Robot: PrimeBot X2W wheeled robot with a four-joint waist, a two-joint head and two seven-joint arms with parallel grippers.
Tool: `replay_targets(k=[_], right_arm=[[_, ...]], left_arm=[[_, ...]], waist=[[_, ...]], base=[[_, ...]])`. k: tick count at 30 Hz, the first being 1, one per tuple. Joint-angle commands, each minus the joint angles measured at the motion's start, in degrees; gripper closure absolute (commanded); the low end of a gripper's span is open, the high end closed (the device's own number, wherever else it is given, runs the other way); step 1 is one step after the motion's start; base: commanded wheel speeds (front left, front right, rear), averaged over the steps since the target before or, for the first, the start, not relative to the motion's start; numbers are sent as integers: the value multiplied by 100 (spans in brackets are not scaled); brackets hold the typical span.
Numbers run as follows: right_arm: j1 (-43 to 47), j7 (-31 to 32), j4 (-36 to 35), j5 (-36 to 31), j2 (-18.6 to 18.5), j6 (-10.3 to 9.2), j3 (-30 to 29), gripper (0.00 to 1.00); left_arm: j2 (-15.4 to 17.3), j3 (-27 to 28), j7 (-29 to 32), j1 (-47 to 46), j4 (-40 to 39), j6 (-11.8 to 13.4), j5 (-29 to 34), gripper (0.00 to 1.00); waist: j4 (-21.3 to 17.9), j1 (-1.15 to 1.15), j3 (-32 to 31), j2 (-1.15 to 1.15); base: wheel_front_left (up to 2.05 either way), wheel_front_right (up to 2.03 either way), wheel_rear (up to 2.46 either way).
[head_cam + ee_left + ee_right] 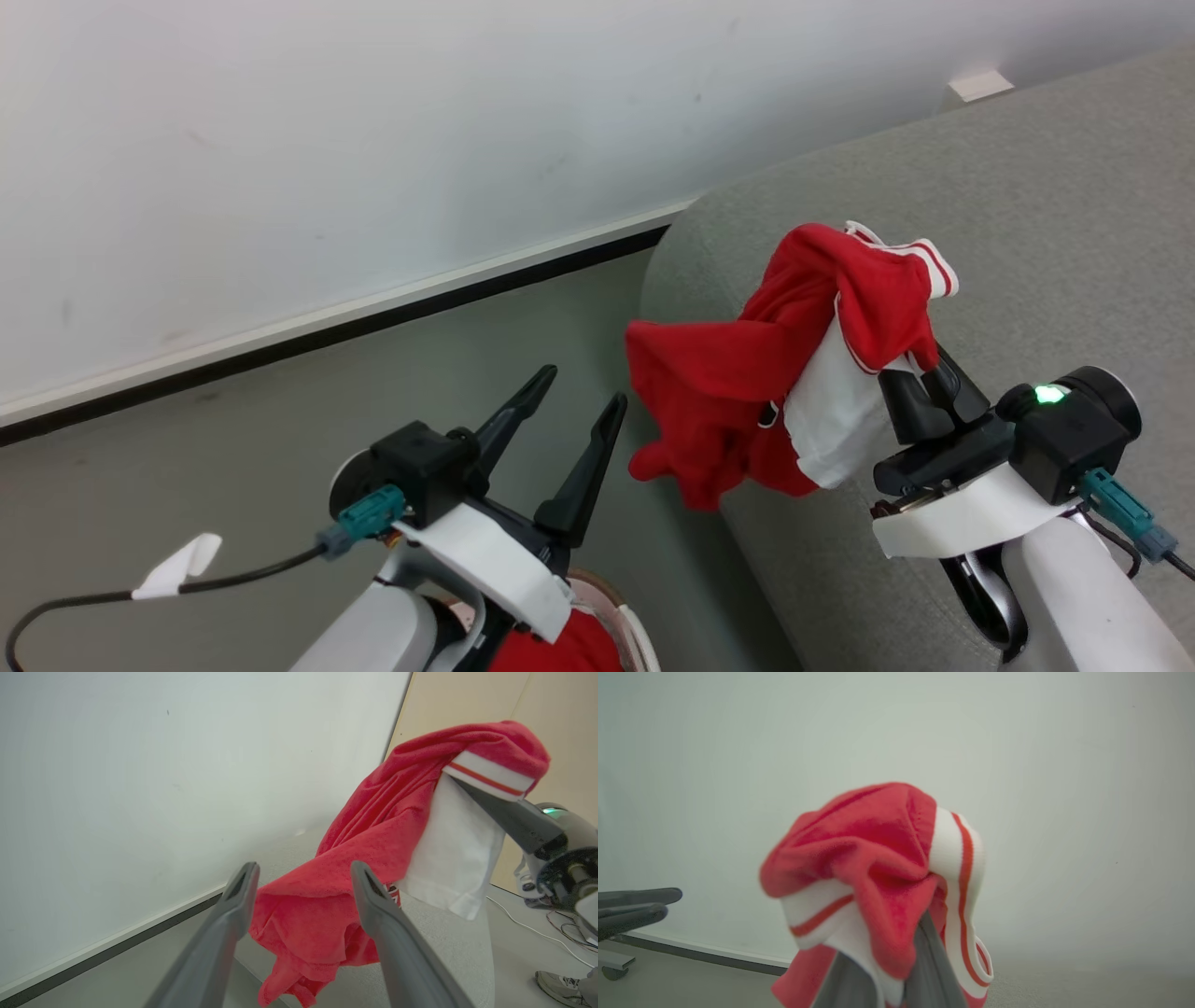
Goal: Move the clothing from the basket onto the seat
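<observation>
So the right gripper (924,378) has its fingers clamped together on the clothing (738,373), which is bunched right over their tips (the striped cuff sits on top). The garment hangs above the rounded corner of the seat (1027,233), its long axis running from that cuff down toward the robot's left, red end dangling past the seat's edge. The left gripper (581,387) is spread wide, holding nothing, fingers aimed at the fabric.
</observation>
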Motion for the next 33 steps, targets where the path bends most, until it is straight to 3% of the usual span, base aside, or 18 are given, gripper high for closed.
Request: replay_targets(k=[1,9,17,24,33], right_arm=[[113,-22,-144,-75,-89,-12,-71,100],[274,-21,-379,-67,-183,-12,-206,100],[382,-21,-663,-86,-271,-12,-347,100],[-74,-21,-763,-85,-420,-12,-593,100],[-1503,210,-409,32,-1171,-12,-1156,100]], left_arm=[[28,-53,-75,-18,14,-55,118,0],[22,-202,-142,11,99,-81,166,0],[43,-305,-157,-68,176,-108,223,0],[127,-356,-16,-226,114,-170,269,0],[375,-323,285,-623,-234,-245,356,0]], waist=[[-336,0,31,0],[-747,0,30,0],[-787,0,149,0],[-557,0,485,0],[-14,0,1432,0]], base=[[0,0,0],[0,0,0],[0,0,0],[0,0,0],[0,0,0]])
